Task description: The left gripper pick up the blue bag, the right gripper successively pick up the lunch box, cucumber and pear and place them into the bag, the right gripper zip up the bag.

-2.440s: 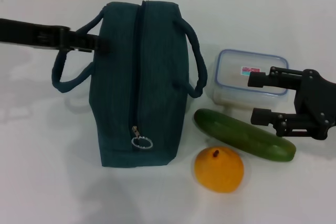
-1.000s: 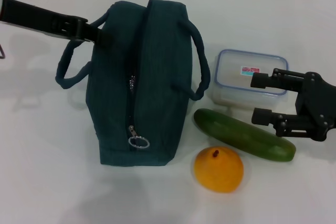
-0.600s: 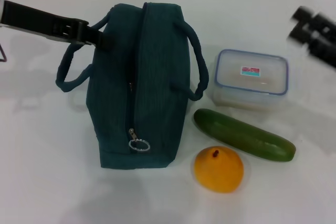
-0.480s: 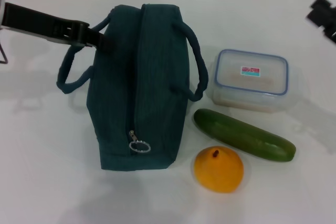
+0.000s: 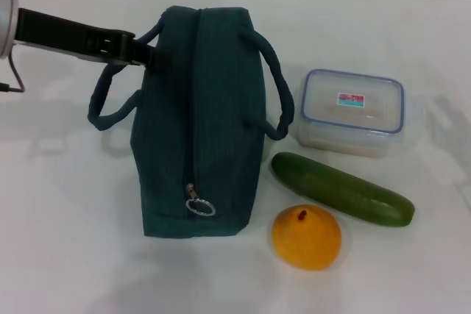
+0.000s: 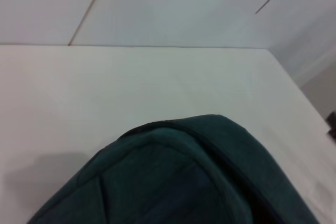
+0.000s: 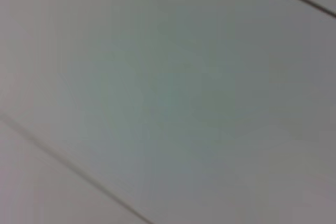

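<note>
Left jaws: you have the left gripper [image 5: 140,53] at the bag's near-left handle, its dark tip against the strap; you cannot tell how far the jaws are spread, but they pinch it.
Right jaws: your right gripper is out of the head view, and its wrist view shows only blank pale surface.
Worktop [image 5: 66,218]: white, carrying everything.
Blue bag [image 5: 197,123]: upright, zip open, ring pull at the near end.
Lunch box [image 5: 352,112]: right of the bag, lid on.
Cucumber [image 5: 342,188]: just in front of the lunch box, lying slantwise.
Pear [image 5: 307,237]: orange-yellow, beside the cucumber's left end.
</note>
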`<state>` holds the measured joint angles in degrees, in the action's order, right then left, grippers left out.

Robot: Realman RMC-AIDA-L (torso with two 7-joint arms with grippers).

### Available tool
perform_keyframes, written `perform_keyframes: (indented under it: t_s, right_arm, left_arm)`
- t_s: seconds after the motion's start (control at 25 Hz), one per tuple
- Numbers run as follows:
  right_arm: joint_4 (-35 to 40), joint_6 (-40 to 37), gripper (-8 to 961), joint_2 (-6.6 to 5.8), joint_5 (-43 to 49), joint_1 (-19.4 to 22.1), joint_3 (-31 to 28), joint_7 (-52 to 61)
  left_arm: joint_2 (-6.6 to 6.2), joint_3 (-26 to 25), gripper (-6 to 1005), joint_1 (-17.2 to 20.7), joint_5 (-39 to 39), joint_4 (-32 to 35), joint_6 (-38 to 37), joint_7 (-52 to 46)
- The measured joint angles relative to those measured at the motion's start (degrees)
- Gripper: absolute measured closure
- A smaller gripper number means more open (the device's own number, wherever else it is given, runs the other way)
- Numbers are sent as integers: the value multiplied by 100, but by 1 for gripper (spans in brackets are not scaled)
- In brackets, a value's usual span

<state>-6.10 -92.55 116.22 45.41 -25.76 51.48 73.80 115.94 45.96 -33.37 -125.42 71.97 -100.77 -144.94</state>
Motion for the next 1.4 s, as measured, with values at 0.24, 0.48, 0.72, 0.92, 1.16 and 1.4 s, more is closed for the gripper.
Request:
perform_keyframes:
  t_s: [0.24,0.48,0.72,0.92,1.16,1.4]
  right_arm:
    - [-464,685,173,-3,64,-56,-94,623]
    - [-553,1382,176,-3,543,-260,-100,1291]
    - [-658,1637,192,-3,906,-544,-119,1563]
    - [-722,1672,206,-3,1379,-676,-502,1565]
    - [-670,1742,222,-3,2088,-684,-1107,1567]
    - [-664,1751,239,-3,2146,-672,-1123,1565]
  left_arm:
    - [18,28,950,28,320,-34,1,120]
    - [14,36,949,28,339,-34,-2,208]
    - [16,36,949,31,328,-34,-4,326]
    - [16,36,948,44,306,-34,0,340]
    - [16,36,948,85,305,-34,3,342]
    - [16,42,949,86,301,-34,5,344]
